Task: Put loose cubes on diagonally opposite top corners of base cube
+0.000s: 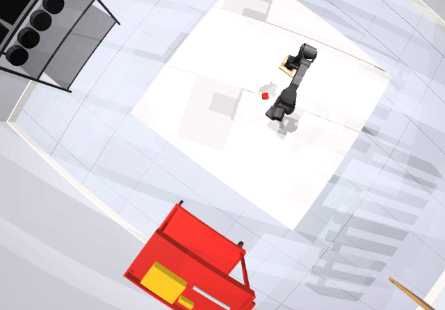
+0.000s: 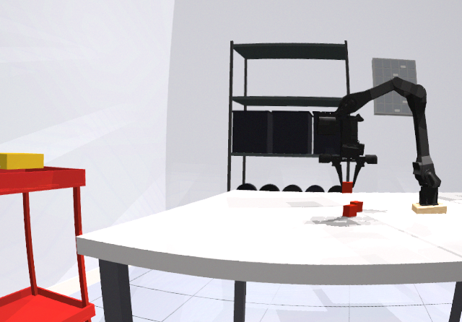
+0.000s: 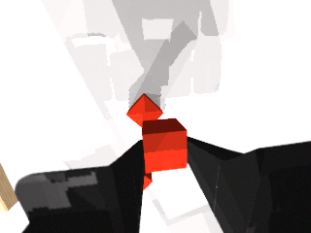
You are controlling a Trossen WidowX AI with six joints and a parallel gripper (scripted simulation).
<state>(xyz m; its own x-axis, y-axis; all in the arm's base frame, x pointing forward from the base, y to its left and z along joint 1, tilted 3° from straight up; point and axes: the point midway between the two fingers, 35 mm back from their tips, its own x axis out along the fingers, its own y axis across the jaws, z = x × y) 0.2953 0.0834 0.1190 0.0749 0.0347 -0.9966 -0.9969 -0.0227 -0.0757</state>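
My gripper (image 2: pixel 347 185) (image 3: pixel 162 143) is shut on a red cube (image 2: pixel 346 187) (image 3: pixel 165 146), held roughly level well above the table. Two more red cubes stand on the table. In the exterior view the nearer cube (image 2: pixel 349 211) partly covers the farther cube (image 2: pixel 357 206). From above, one table cube (image 1: pixel 265 96) shows whole; the other is almost hidden under the gripper. In the wrist view, one table cube (image 3: pixel 144 111) shows just beyond the held cube, turned cornerwise, and a sliver of red shows below left of it. I cannot tell which table cube is the base.
The arm stands on a wooden block (image 1: pixel 286 70) (image 2: pixel 429 209) on the white table (image 1: pixel 201 119) (image 2: pixel 224 236). A red cart (image 1: pixel 201 238) (image 2: pixel 45 178) and a dark shelf rack (image 2: pixel 289 51) stand off the table. Shadows of the arm fall around the cubes.
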